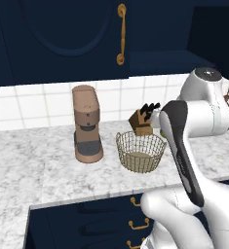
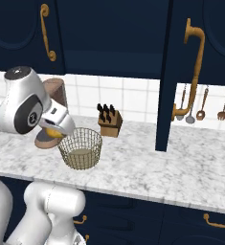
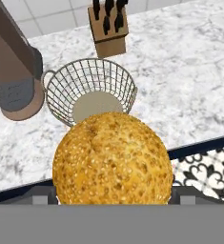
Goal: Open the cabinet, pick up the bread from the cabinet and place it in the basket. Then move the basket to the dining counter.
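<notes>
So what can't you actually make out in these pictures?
- Claw fingertips: in the hand view the bread covers them.
- Claw: in the right base view the white hand hides most of it.
- Basket right rim: in the left base view the arm crosses it.
- Cabinet interior: too dark.

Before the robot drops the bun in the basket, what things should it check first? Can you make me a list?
1. Bun held in the gripper: ok, it sits between the fingers.
2. Basket has room: ok, nothing lies on its beige bottom.
3. Basket standing upright on the counter: ok.
4. Bun right over the basket: not ok, in the hand view it hangs nearer the counter's front edge, so move forward a bit.
5. Coffee machine and knife block out of the way: ok, both stand apart from the basket.
6. Cabinet door open: ok.
</notes>
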